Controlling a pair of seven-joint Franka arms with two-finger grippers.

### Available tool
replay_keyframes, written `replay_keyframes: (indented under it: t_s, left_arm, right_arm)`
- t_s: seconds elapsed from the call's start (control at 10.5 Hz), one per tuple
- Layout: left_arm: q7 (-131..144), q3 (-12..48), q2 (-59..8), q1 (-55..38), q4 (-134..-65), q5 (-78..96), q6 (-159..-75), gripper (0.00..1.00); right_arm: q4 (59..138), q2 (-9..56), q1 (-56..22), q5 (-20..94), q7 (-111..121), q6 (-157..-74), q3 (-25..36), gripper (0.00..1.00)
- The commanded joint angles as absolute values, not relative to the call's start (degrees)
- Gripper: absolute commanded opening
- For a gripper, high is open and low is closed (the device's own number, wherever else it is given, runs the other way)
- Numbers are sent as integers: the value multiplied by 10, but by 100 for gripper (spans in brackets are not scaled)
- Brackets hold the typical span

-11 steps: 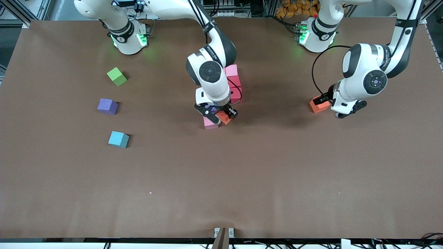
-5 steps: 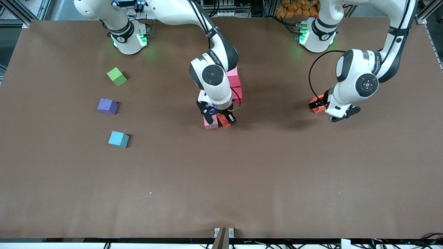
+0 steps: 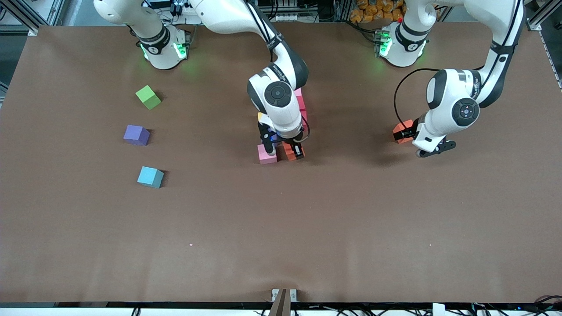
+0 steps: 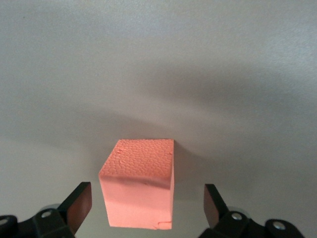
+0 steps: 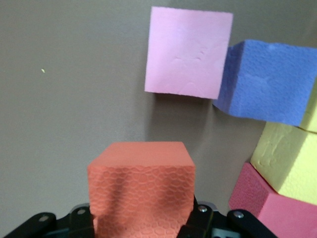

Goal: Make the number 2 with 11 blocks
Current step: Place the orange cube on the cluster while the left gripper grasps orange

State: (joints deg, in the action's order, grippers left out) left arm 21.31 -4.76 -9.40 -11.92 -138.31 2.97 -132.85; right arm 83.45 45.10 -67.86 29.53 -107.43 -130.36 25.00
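Note:
My right gripper (image 3: 284, 149) (image 5: 140, 216) is shut on an orange block (image 3: 289, 152) (image 5: 141, 186), low over the table beside a pink block (image 3: 267, 155) (image 5: 189, 52). Past the pink one, the right wrist view shows a violet-blue block (image 5: 270, 82), a yellow block (image 5: 290, 158) and a red block (image 5: 265, 206) set edge to edge. The arm hides most of this group in the front view, where a pink block (image 3: 299, 92), a red block (image 3: 302, 105) and bits of the yellow and violet-blue blocks peek out. My left gripper (image 3: 434, 149) (image 4: 146, 206) is open, with a second orange block (image 3: 403, 131) (image 4: 140, 186) between its fingers, untouched.
Toward the right arm's end of the table lie a loose green cube (image 3: 148, 97), a purple block (image 3: 136, 134) and a blue block (image 3: 150, 177), in a row running toward the front camera. The brown table (image 3: 281, 228) stretches bare below them.
My right gripper turned and shifted toward the left arm's end with the orange block, squaring it beside the pink block. The left gripper drifted closer to its orange block.

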Motion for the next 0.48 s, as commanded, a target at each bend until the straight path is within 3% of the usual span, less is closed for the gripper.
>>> replay_keyframes:
  t_s: [0.0, 0.38]
  left_arm:
    - [198, -50, -87, -120, -1394, 18, -1338, 100]
    - [193, -50, -95, -119, -1411, 18, -1368, 100]
  right_arm:
    - [816, 461, -669, 303, -1096, -1290, 244, 14]
    - [831, 467, -669, 302, -1101, -1289, 244, 14]
